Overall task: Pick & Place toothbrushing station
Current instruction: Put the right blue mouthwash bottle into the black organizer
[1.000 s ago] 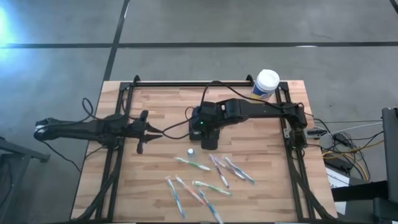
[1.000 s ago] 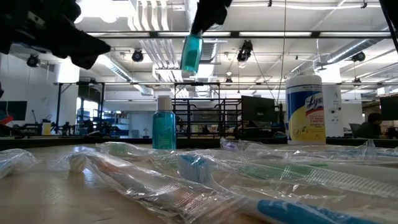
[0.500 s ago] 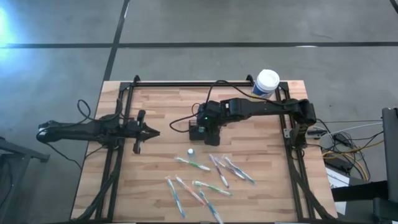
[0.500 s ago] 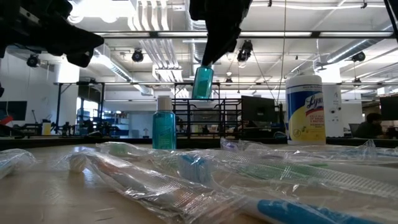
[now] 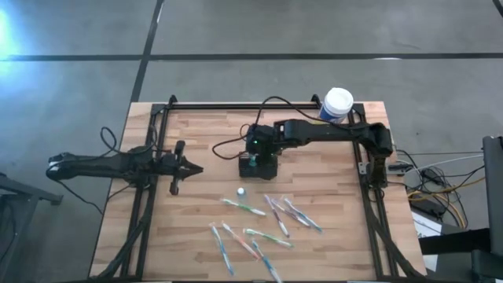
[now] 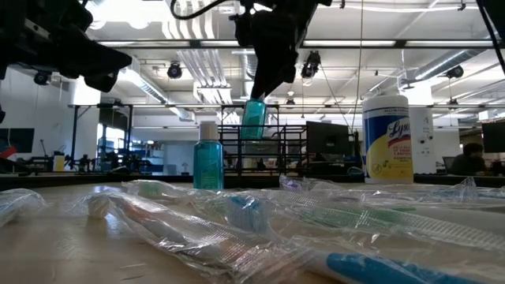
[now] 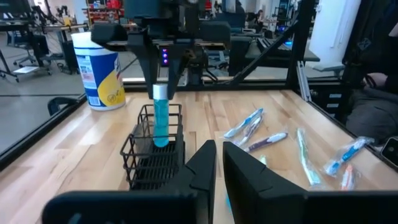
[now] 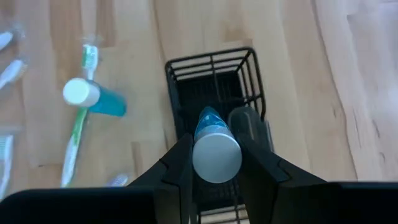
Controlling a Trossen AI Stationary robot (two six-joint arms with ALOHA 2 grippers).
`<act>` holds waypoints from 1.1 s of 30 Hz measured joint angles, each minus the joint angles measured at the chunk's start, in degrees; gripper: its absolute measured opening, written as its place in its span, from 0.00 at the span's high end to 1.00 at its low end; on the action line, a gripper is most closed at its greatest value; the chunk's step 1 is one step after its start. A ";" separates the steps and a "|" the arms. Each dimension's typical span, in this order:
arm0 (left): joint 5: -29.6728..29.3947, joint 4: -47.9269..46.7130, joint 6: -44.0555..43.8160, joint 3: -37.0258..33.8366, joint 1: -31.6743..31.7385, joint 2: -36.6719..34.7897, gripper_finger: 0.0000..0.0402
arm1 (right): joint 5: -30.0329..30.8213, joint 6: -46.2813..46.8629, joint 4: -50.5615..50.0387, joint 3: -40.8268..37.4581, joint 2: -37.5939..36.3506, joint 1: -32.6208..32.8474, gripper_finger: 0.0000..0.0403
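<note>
- the right gripper (image 8: 211,163) hangs over the middle of the table, its two fingers (image 8: 177,163) clamped on the grey cap of a small teal bottle (image 7: 161,117), which points straight down.
- the lower part of that bottle sits inside the top of the toothbrushing station (image 7: 155,149), the black wire holder on the wood directly under the gripper; whether the bottle's base touches the holder's floor i cannot tell.
- in the overhead picture the holder (image 5: 258,167) lies near the table's centre, mostly covered by the right wrist.
- just beside the holder, toward the front of the table, a second teal bottle (image 5: 241,191) with a white cap stands on the wood, not yet in the holder.
- farther toward the front edge, a scatter of wrapped toothbrushes (image 5: 271,224) lies flat on the table (image 5: 196,134), all well apart from the holder.
- the left gripper (image 7: 217,163) waits over the table's left side, its fingers nearly together with only a thin gap and nothing between them.
- a white-lidded canister (image 5: 336,105) with a yellow label stands at the back right corner.
- progress, as i judge it: the first bottle is going in but not let go; the second bottle and every toothbrush are left to load, so most of the job remains.
</note>
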 joint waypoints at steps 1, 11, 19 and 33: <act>0.00 0.21 0.02 -0.36 0.00 -0.02 0.92 | -0.07 -0.09 -0.26 0.67 0.62 -0.16 0.78; -0.11 2.50 -0.22 -2.02 0.02 0.00 0.92 | -2.11 -1.50 -7.44 7.29 6.86 -0.60 0.78; -0.21 2.19 -0.29 -2.02 0.04 0.13 0.92 | -2.33 -1.64 -8.85 10.16 11.41 -0.60 0.78; -0.22 2.03 -1.05 -2.02 0.04 0.13 0.92 | 1.32 1.79 -6.86 9.48 13.82 -0.43 0.78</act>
